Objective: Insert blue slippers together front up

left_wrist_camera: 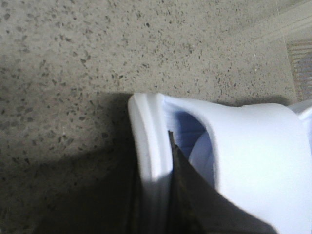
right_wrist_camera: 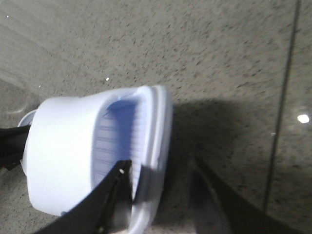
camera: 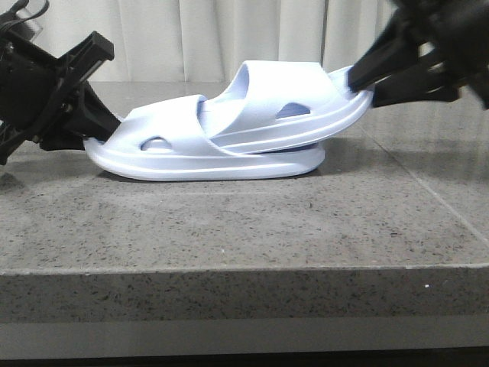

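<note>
Two pale lavender-blue slippers lie on the grey stone table (camera: 229, 229). The lower slipper (camera: 191, 164) lies flat. The upper slipper (camera: 290, 92) is pushed under the lower one's strap and tilts up to the right. My left gripper (camera: 103, 130) is shut on the lower slipper's left end; in the left wrist view (left_wrist_camera: 153, 163) its fingers pinch the rim of that slipper (left_wrist_camera: 253, 146). My right gripper (camera: 368, 80) straddles the upper slipper's raised end. In the right wrist view (right_wrist_camera: 160, 165) one finger is inside the slipper (right_wrist_camera: 63, 146) and the other stands apart from the sole.
The table's front edge (camera: 244, 267) runs across the front view below the slippers. A curtain (camera: 191, 38) hangs behind the table. A seam line (right_wrist_camera: 280, 112) crosses the stone surface beside the right gripper.
</note>
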`<action>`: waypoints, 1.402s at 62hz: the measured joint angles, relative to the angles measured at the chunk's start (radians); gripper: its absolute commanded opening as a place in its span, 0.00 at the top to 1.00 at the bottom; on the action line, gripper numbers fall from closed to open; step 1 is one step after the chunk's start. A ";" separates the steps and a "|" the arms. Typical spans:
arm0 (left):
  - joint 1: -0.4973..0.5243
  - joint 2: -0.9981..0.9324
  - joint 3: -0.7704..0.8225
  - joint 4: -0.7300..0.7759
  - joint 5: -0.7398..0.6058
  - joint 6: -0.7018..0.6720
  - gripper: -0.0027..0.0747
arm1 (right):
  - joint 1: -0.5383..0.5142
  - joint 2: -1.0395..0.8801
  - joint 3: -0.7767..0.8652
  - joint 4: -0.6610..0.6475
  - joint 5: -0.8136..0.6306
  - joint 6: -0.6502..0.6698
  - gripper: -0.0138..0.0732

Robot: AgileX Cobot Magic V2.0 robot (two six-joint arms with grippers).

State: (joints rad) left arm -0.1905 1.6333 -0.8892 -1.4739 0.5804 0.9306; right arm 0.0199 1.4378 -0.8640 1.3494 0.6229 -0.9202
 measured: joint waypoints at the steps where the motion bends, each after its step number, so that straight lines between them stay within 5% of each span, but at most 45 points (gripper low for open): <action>1: 0.000 0.000 0.000 0.001 0.000 0.000 0.99 | -0.015 -0.005 0.000 -0.005 0.011 0.000 0.47; 17: 0.000 0.000 0.000 -0.001 0.002 0.000 0.99 | -0.228 -0.050 0.000 -0.034 0.150 0.000 0.47; 42: -0.041 0.000 0.000 -0.030 -0.006 0.000 0.98 | -0.252 -0.050 0.002 -0.053 0.185 0.000 0.47; 59: -0.041 0.000 0.000 -0.019 -0.008 0.000 0.44 | -0.252 -0.050 0.002 -0.062 0.193 0.000 0.47; 64: -0.041 -0.004 -0.004 -0.005 0.002 0.002 0.39 | -0.252 -0.052 0.002 -0.090 0.195 0.000 0.47; 75: -0.011 -0.044 -0.025 0.156 0.019 -0.068 0.39 | -0.252 -0.103 0.002 -0.186 0.203 0.010 0.47; 87: 0.033 -0.160 -0.078 0.594 0.031 -0.343 0.39 | -0.250 -0.221 -0.023 -0.335 0.224 0.119 0.50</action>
State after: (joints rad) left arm -0.1573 1.4737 -0.9669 -0.8797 0.6117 0.5874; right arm -0.2297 1.2163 -0.8865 1.0149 0.8469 -0.8013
